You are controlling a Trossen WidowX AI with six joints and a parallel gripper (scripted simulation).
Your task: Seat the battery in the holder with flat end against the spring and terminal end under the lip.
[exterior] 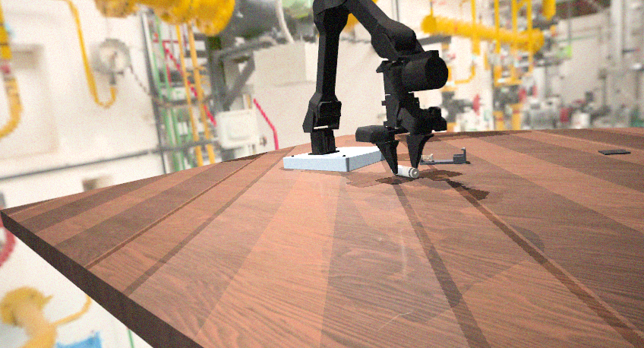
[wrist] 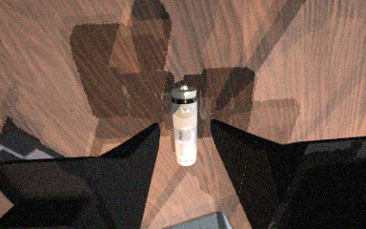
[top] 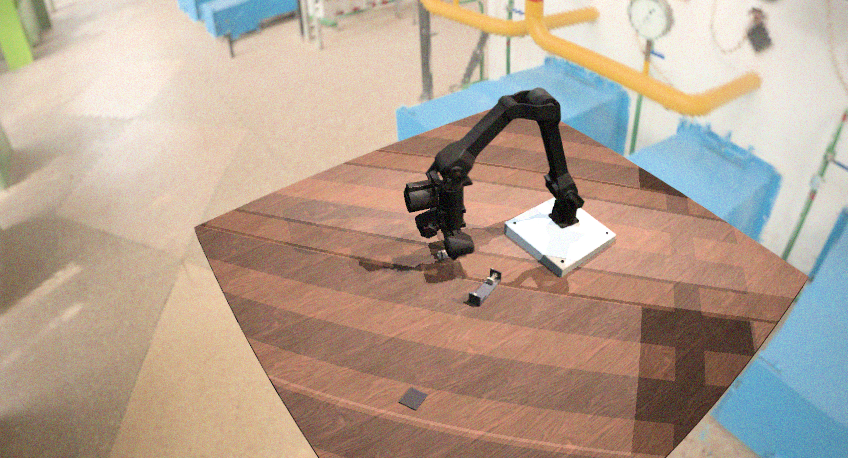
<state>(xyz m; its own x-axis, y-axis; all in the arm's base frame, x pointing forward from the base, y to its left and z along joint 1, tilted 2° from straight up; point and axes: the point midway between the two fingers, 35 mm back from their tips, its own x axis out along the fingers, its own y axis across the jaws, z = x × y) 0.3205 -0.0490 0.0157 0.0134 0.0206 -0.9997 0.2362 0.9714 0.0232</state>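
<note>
The white battery (top: 442,254) (exterior: 408,172) (wrist: 185,143) lies on its side on the table, outside the holder. Its terminal end, with a dark band, points to the top of the wrist view, away from the arm's base. My gripper (exterior: 405,168) (wrist: 185,126) is open and low over the table, one finger on each side of the battery, with gaps on both sides in the wrist view. The dark grey holder (top: 484,290) (exterior: 445,160) (wrist: 38,154) is empty; its spring end is nearer the arm's base. Only part of it shows in the wrist view. The fingertips are hidden in the top view.
The arm's white base plate (top: 553,242) (exterior: 316,163) (wrist: 201,223) is behind the battery and holder. A small dark square (top: 412,398) (exterior: 614,151) lies flat on the table, far from the arm. The holder is a short way to the side of the gripper.
</note>
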